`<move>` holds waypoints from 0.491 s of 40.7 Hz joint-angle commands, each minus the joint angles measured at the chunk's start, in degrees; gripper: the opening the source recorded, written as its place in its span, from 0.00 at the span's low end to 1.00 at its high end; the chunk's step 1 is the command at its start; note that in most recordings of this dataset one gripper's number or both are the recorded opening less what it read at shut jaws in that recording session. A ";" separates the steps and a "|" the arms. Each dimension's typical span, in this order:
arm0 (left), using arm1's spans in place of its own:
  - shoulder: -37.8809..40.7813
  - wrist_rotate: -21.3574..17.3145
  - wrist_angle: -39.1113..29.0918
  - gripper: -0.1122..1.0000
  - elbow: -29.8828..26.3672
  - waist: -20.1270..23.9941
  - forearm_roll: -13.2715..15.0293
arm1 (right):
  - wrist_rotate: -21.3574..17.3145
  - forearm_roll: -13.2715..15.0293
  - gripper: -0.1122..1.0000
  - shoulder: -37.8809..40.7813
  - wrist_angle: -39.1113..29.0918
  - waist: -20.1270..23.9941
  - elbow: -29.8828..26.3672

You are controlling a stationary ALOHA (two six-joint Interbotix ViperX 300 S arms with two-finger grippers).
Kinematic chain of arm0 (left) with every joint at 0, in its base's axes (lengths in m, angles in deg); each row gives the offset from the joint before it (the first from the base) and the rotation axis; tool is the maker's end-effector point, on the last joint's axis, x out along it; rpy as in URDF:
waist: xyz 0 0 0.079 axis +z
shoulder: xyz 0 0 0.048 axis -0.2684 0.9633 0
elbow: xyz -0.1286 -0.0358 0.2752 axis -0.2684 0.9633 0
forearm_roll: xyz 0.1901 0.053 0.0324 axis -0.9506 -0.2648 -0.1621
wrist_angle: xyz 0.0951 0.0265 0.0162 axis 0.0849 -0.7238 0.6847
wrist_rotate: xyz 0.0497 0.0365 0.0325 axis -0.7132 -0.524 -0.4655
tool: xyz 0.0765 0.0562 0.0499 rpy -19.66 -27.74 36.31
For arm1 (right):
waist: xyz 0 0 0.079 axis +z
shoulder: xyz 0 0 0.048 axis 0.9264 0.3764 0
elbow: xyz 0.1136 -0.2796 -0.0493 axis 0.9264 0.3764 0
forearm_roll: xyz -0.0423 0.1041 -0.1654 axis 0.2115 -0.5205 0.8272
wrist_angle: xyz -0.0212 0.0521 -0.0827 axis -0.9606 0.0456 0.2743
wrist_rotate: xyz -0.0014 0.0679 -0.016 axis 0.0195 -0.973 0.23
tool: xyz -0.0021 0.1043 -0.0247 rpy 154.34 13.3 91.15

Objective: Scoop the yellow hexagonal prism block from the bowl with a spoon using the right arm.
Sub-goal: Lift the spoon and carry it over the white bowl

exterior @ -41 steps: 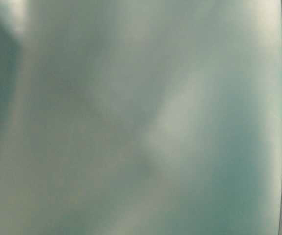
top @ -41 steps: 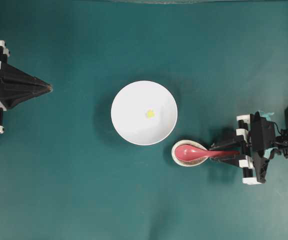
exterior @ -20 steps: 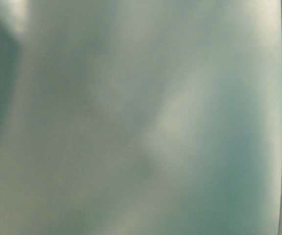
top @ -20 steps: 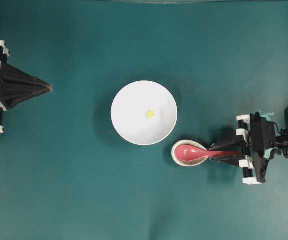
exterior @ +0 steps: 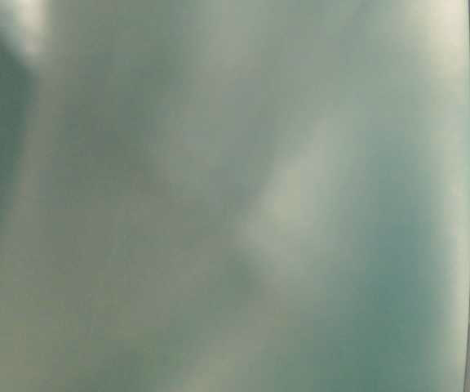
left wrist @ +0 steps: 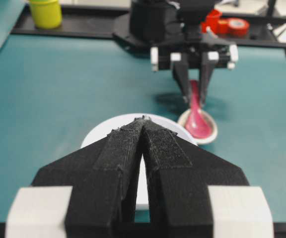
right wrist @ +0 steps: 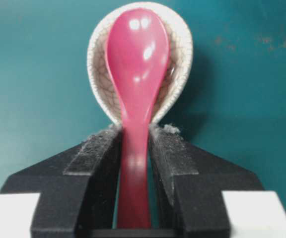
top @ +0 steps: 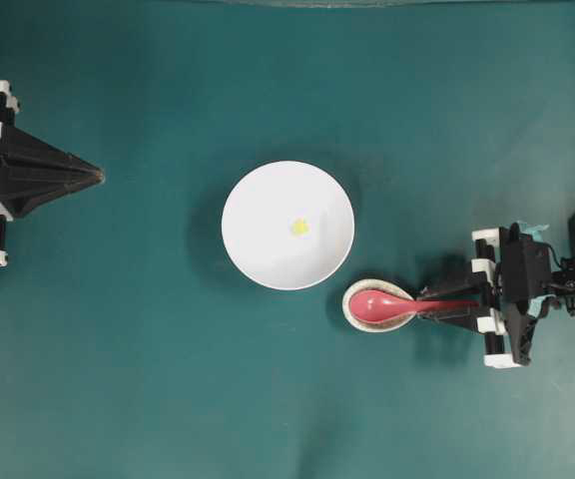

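Observation:
The yellow hexagonal prism block [top: 299,227] lies near the middle of the white bowl [top: 268,254]. Just right of the bowl, the pink-red spoon [top: 382,303] rests with its scoop in a small speckled dish [top: 350,312] and its handle pointing right. My right gripper [top: 426,303] straddles that handle low over the table. In the right wrist view the fingers [right wrist: 103,153] flank the spoon [right wrist: 135,59], and a thin strip of table still shows beside the handle. My left gripper [top: 98,177] is shut and empty at the far left, pointing at the bowl [left wrist: 98,141].
A yellow cup [left wrist: 45,13] and a red tape roll [left wrist: 235,25] stand beyond the table's far edge behind the right arm. The table-level view is a blurred teal surface. Teal tabletop surrounds the bowl and the dish.
The right gripper's jaws have narrowed around the spoon handle. The spoon, bowl, block and left arm have not moved.

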 commanded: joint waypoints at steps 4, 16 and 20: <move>0.44 0.00 0.62 0.10 -1.23 0.18 -0.09 | 0.09 0.09 0.31 -0.62 0.88 0.00 -0.35; 0.35 0.09 0.70 0.10 -1.23 0.18 0.00 | 0.35 0.18 0.31 -7.38 -1.93 -1.41 -0.35; 0.44 0.09 0.70 0.10 -1.23 0.18 -0.09 | 2.29 0.09 0.31 -10.81 -4.04 -2.29 -0.88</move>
